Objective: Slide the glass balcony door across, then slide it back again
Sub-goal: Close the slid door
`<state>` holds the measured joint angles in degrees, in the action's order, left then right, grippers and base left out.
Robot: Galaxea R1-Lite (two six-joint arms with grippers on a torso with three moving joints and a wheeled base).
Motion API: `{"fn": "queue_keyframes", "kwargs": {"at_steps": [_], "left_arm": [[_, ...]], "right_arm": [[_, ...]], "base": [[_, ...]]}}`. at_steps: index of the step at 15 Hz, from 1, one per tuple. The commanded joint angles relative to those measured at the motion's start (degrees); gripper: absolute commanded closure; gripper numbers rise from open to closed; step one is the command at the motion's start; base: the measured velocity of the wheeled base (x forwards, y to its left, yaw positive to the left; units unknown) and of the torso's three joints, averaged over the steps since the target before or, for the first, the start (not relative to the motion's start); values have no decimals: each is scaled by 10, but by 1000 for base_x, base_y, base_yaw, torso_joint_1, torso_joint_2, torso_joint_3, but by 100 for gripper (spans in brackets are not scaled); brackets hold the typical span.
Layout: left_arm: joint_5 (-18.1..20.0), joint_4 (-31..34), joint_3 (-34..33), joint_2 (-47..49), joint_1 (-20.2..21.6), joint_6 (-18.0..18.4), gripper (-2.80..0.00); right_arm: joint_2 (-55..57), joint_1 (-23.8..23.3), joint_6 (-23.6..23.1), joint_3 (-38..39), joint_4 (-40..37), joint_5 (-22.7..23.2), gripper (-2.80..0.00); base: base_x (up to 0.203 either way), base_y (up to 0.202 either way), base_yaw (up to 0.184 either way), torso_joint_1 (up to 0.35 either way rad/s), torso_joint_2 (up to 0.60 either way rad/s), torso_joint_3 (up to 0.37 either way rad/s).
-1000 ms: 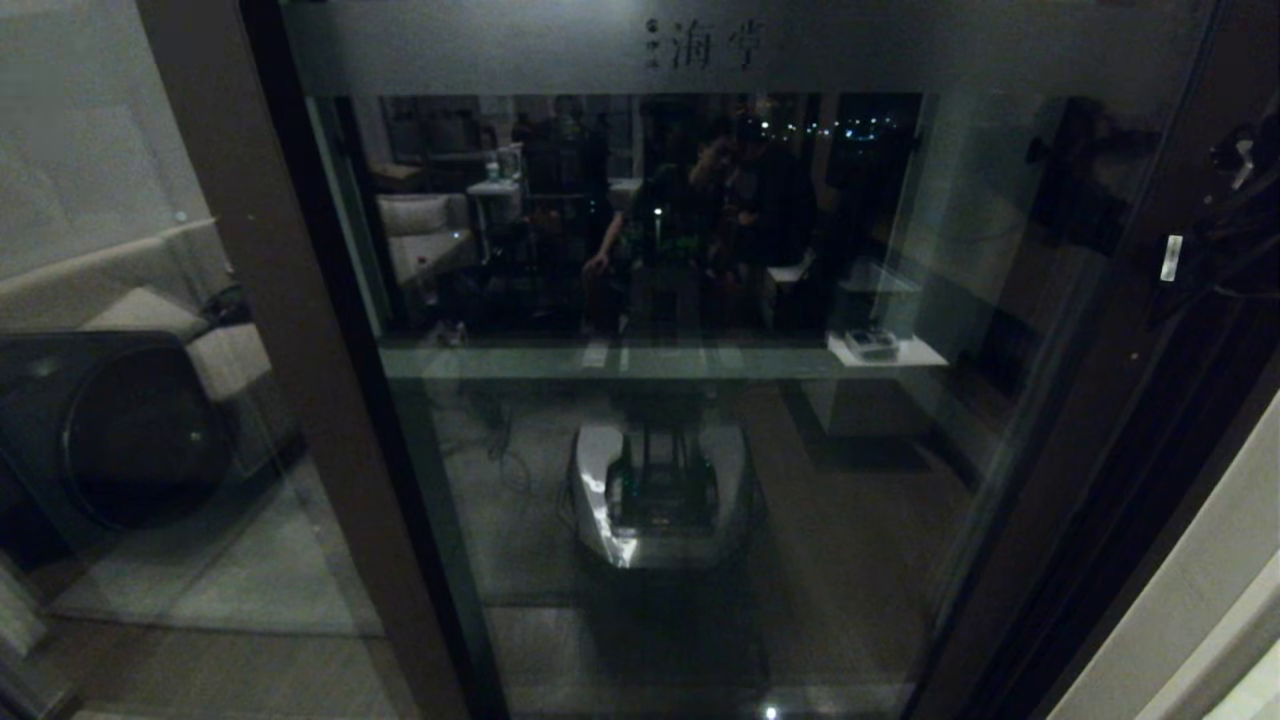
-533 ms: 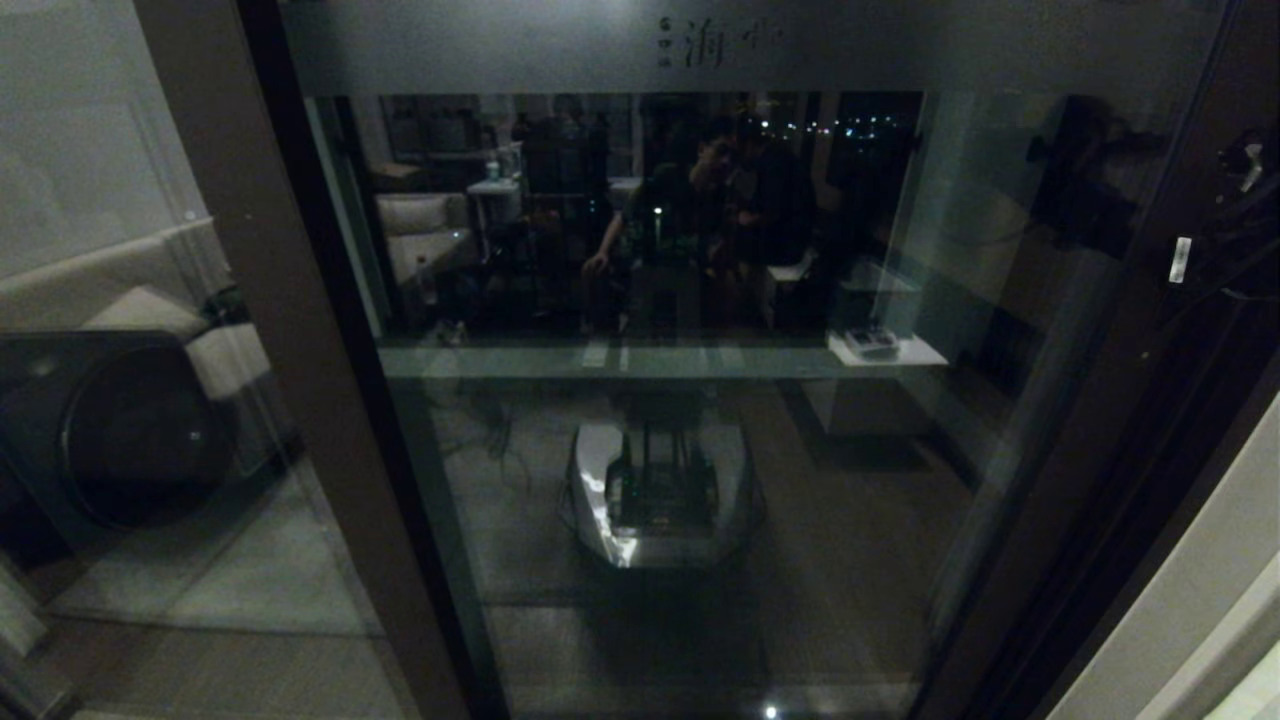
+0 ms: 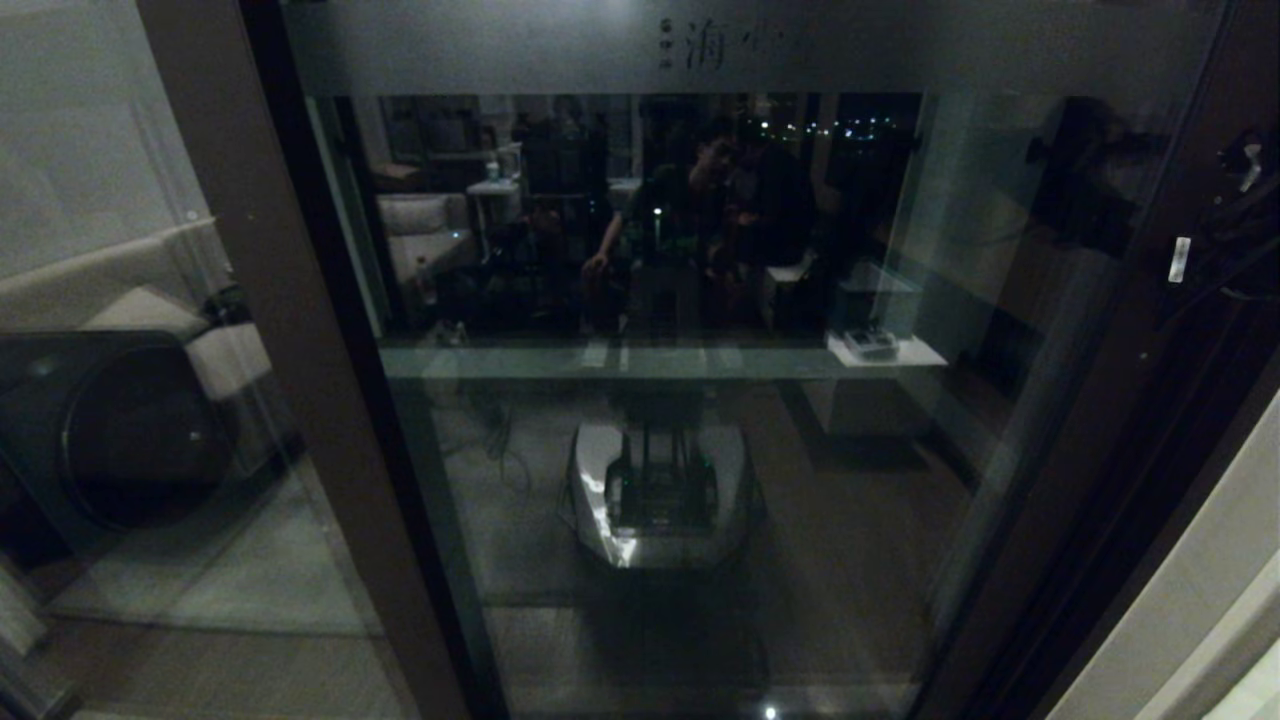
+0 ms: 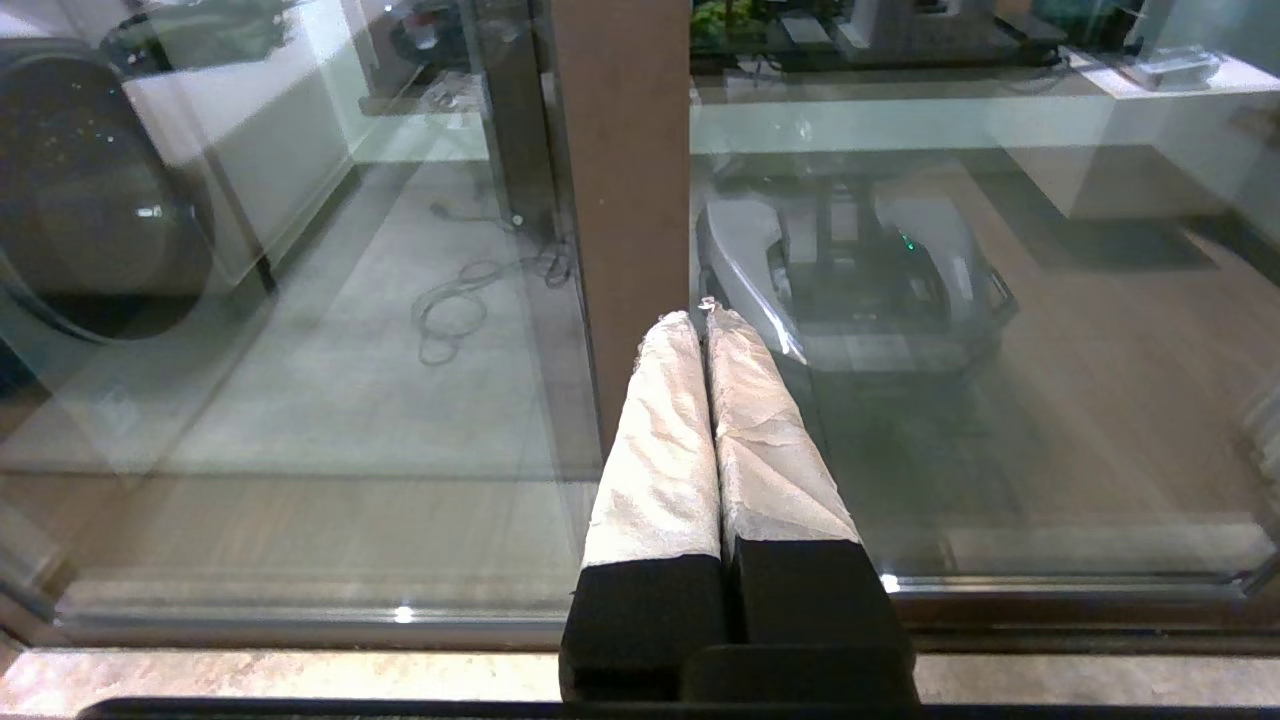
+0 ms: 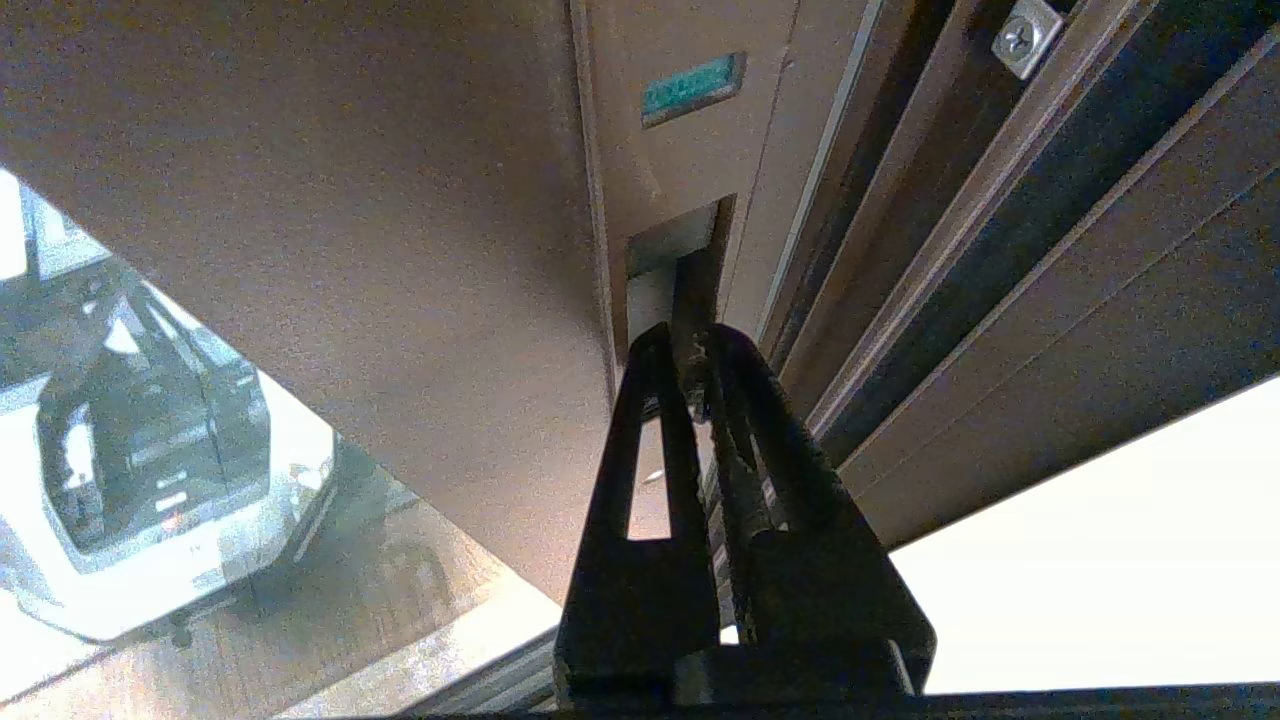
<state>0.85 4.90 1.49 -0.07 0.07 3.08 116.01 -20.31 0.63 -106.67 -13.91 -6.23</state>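
Note:
The glass balcony door [image 3: 700,300] fills the head view, with a frosted top band and small characters [image 3: 722,45] and dark brown stiles. Its right stile [image 5: 400,200] carries a slim recessed handle [image 5: 668,262]. My right gripper [image 5: 690,345] is shut, its black fingertips poked into that recess; the right arm [image 3: 1235,210] shows dark at the upper right. My left gripper [image 4: 700,318] is shut, with nothing between its white-wrapped fingers [image 4: 660,440]. It points at the glass just beside the left brown stile [image 4: 620,180], low near the sill.
Behind the left pane sits a dark machine with a round front [image 3: 120,430]. The glass reflects my own base [image 3: 660,490]. The door jamb with its tracks [image 5: 1000,250] and a pale wall [image 3: 1200,600] lie right of the door. A stone sill [image 4: 300,680] runs below.
The door's characters and the right arm have shifted slightly to the right over the first half second; since then they have held still. Both grippers stay shut.

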Motion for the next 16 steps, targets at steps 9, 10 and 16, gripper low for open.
{"fn": "queue_keyframes", "kwargs": {"at_steps": [9,10,16], "left_arm": [[0,0,0,0,0,0,0],[0,0,0,0,0,0,0],[0,0,0,0,0,0,0]], "right_arm": [[4,-6,0,-2,2,0,0],[4,-6,0,-2,2,0,0],[11,-10,0,-13,2,0,0]], "base": [[0,0,0,0,0,0],[0,0,0,0,0,0],[0,0,0,0,0,0]]}}
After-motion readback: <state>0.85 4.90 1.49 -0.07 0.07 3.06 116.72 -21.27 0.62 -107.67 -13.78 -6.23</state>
